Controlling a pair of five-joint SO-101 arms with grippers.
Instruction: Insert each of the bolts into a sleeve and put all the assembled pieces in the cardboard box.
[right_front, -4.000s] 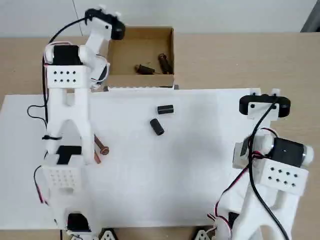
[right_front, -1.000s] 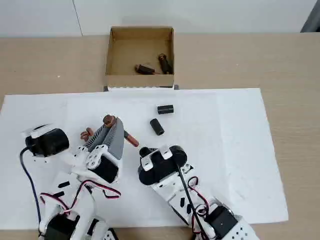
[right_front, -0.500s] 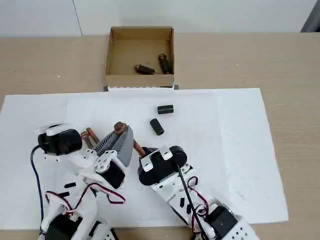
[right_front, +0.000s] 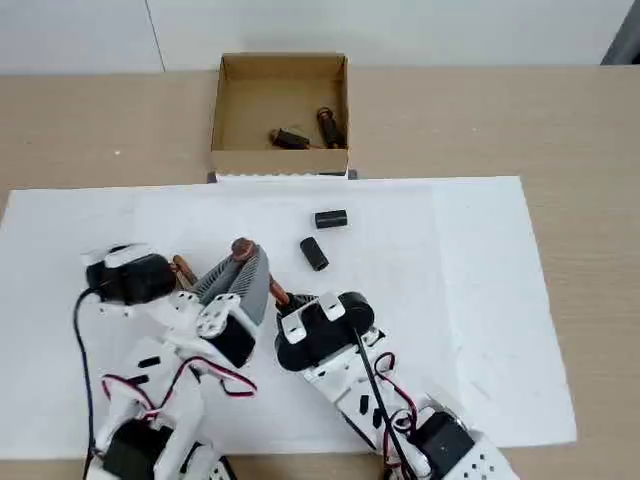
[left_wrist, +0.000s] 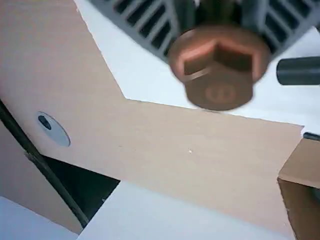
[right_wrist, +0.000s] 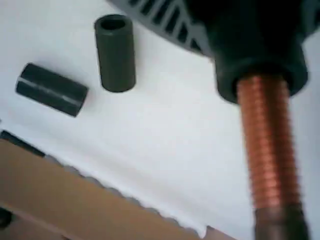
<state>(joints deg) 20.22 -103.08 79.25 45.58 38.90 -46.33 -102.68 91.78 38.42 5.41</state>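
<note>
Copper hex-head bolt (right_front: 242, 247) sits pinched in my left claw (right_front: 247, 265), tip inside the black cylindrical sleeve (right_wrist: 260, 60) my right claw (right_front: 291, 306) clamps. Lined up end-to-end bc thread's gotta slide in. Both over white paper sheet (right_front: 450, 260), brown cardboard box (right_front: 280, 160) well apart.

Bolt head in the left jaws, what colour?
Copper-brown; the bolt head shows best in the left wrist view.

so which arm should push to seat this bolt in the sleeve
Left, probably: its tool grips the bolt near the head, with the threaded end entering the sleeve held in the right tool.
</note>
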